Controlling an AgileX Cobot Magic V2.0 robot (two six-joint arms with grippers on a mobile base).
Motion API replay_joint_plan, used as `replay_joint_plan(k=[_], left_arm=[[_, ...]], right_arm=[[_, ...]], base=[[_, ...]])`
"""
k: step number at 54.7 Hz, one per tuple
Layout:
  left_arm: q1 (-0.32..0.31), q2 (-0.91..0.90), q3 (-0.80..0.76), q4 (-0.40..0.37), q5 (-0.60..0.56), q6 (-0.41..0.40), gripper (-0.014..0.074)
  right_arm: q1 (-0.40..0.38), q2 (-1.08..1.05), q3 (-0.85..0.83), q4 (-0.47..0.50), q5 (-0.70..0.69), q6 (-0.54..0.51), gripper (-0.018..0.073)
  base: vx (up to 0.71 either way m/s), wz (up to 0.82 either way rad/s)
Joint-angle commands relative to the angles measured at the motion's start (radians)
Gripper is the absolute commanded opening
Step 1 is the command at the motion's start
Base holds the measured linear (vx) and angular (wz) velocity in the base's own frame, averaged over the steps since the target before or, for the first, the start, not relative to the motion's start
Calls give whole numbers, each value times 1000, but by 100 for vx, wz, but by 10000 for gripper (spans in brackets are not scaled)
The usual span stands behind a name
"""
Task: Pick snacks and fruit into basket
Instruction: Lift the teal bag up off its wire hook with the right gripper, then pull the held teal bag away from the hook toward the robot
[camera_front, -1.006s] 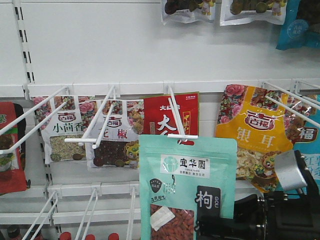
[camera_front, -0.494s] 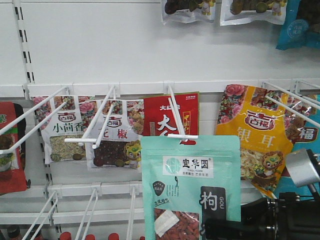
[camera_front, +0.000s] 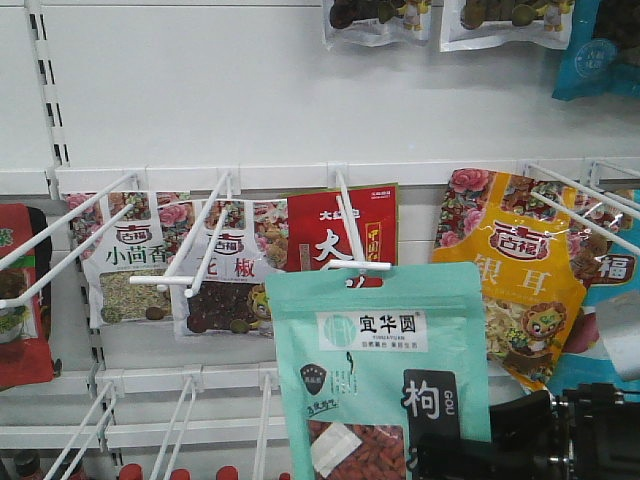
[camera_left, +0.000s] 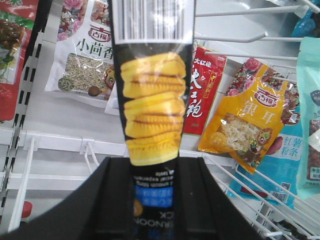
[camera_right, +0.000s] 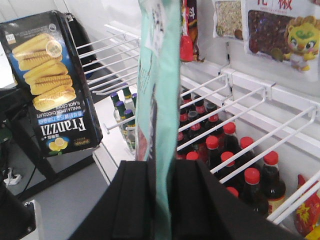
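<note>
The snacks, a mint-green pouch (camera_front: 375, 370) with a white label and a window of red berries, hangs at the tip of a white wire hook (camera_front: 350, 230). My right gripper (camera_front: 440, 458) is shut on its lower right part. In the right wrist view the pouch (camera_right: 160, 75) stands edge-on between the black jaws of the right gripper (camera_right: 162, 200). My left gripper (camera_left: 152, 200) is shut on a black wafer box (camera_left: 152, 100) with yellow wafers printed on it. The box also shows in the right wrist view (camera_right: 50, 85). The fruit and the basket are out of view.
A red pouch (camera_front: 340, 235) and an orange-yellow pouch (camera_front: 515, 270) hang behind on the white shelf wall. Long white wire pegs (camera_front: 200, 250) stick out forward. Several red-capped bottles (camera_right: 235, 150) stand on the shelf below the pegs.
The mint-green pouch has slid forward along the hook toward its tip, shifted a little left and tilted. The right arm has moved right and lower in the front view.
</note>
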Motion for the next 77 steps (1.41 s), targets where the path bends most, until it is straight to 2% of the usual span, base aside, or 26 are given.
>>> replay_joint_plan(k=[1, 23, 34, 77], left_arm=[[-4, 11, -32, -3, -94, 1, 3], [-4, 11, -32, -3, -94, 1, 3], [-4, 11, -32, -3, -94, 1, 3], [-4, 11, -32, -3, -94, 1, 3]], right_arm=[[-3, -20, -29, 126, 11, -25, -11], [-3, -20, -29, -16, 16, 143, -11], [-3, -20, -29, -15, 155, 226, -11], [-3, -20, -29, -18, 136, 209, -11]], base=[[0, 0], [0, 0], [0, 0], [0, 0]])
